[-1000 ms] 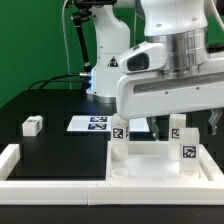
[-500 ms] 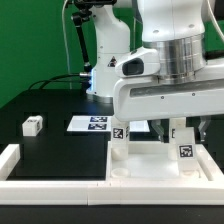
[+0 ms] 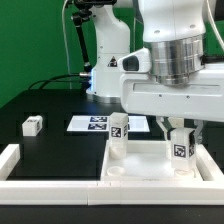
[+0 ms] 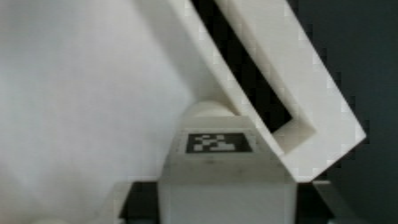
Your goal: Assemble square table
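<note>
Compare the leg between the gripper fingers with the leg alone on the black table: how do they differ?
Place: the gripped leg stands in the tabletop tray; the lone leg sits on the black table. Pose: the gripped leg is upright; the lone leg looks low, likely lying down. State: the gripper is closed on the gripped leg; nothing touches the lone leg. Both are white with a black-and-white tag.

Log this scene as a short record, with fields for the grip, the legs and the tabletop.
grip: gripper shut on held leg
held leg pose: upright, inside the rim of the tabletop, on the exterior view's right
other legs: standing leg upright at the tabletop corner on the exterior view's left; loose leg on the black table, apart
background: marker board flat behind the tabletop
</note>
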Robot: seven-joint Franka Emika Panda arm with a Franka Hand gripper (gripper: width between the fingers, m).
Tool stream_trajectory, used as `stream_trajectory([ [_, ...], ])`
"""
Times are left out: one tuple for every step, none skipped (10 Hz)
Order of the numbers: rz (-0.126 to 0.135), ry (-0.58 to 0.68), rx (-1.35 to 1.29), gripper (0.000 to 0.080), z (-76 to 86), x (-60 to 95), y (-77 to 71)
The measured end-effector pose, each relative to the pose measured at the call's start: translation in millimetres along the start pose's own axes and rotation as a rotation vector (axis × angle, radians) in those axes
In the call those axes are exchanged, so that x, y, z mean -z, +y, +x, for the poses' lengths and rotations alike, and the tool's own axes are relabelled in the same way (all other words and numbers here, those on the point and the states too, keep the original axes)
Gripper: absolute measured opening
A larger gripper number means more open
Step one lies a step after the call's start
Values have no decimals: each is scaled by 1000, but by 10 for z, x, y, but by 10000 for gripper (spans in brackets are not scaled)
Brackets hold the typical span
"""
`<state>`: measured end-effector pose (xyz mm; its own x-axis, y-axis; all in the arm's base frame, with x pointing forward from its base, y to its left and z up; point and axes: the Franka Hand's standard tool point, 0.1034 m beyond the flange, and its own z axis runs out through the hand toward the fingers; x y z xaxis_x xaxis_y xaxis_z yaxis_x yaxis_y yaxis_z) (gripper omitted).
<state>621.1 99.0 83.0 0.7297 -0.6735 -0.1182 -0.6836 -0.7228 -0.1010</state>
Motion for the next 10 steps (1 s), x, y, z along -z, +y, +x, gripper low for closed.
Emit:
stream_trajectory([
  [16,3,-92,289,15,1,-10],
  [34,5,-224,289,17,-3,-21],
  [55,7,-369,290,21,-8,-33],
  [88,10,-491,290,19,-12,-24],
  [118,26,-589,290,-1,-16,-20],
  [132,31,-696,290,-33,-21,-55],
  [142,22,-784,290,-48,-25,-77],
  [146,12,-864,290,-56,-26,-97],
  [148,8,-911,290,-68,-30,-113],
  [147,11,-883,290,-67,-31,-111],
])
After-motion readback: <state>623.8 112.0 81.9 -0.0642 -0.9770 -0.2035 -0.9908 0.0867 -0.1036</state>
